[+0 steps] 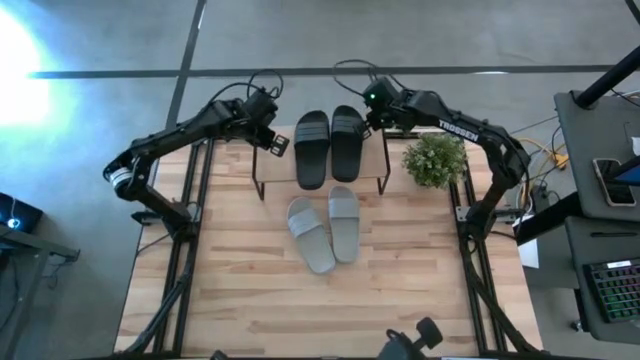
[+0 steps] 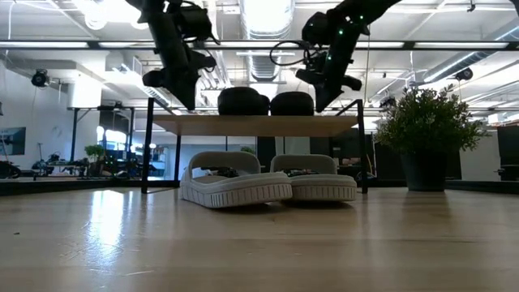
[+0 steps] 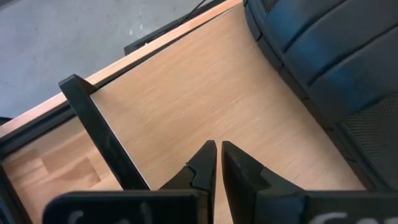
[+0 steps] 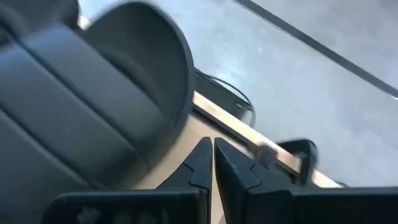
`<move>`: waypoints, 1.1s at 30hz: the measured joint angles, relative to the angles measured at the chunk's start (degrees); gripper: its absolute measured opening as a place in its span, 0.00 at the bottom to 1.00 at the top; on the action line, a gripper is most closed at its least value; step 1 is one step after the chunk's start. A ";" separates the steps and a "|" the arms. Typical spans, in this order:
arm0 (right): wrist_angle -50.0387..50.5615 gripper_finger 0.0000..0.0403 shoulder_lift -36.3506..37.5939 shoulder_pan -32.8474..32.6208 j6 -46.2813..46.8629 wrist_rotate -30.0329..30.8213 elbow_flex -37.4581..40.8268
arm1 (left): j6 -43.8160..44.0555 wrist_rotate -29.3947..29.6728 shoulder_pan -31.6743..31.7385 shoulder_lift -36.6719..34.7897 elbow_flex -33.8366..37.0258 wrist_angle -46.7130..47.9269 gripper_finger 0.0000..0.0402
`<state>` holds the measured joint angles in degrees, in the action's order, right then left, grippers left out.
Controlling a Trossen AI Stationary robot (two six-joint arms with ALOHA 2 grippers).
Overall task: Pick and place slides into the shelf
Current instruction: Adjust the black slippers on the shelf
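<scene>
Two black slides lie side by side, soles down, on the shelf's top board. Two light grey slides rest on the table just in front of the shelf, soles down. My left gripper hangs shut just above the board's left end, beside the left black slide. My right gripper hangs shut above the board's far right corner, next to the right black slide. In the low view both grippers stand a little clear of the board.
A potted plant stands on the table right of the shelf, close to the right arm. The shelf's thin black legs stand at its corners. The near half of the table lies bare in front of the grey slides.
</scene>
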<state>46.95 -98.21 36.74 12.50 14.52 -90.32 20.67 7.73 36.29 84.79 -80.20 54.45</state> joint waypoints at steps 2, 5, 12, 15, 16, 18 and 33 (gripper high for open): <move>-1.08 0.02 -0.03 0.95 0.50 -3.92 0.00 | 0.00 0.00 -0.04 0.09 -0.02 -0.48 0.03; -1.72 0.02 -0.17 2.06 1.83 -9.86 0.00 | -0.16 0.04 -0.04 0.28 0.07 -1.26 0.03; -1.90 0.02 -0.20 2.35 -1.01 -17.28 0.00 | -0.27 0.04 -0.04 0.28 0.11 -3.47 0.03; -1.79 0.02 -0.20 2.39 -1.05 -21.31 0.00 | -0.53 0.02 -0.04 0.31 0.15 -3.47 0.03; -1.74 0.02 -0.20 2.34 -1.15 -21.96 0.00 | -0.57 0.04 -0.04 0.30 0.20 -3.47 0.03; -1.52 0.02 -0.20 2.28 -1.19 -22.79 0.00 | -0.57 0.05 -0.04 0.30 0.28 -3.50 0.03; -9.71 0.02 0.39 1.89 2.81 -12.18 -0.39 | -0.35 -9.28 -5.08 -0.85 0.67 -2.62 0.03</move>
<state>37.24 -97.82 38.63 15.31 2.33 -90.72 20.32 -1.55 31.22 83.94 -79.54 51.83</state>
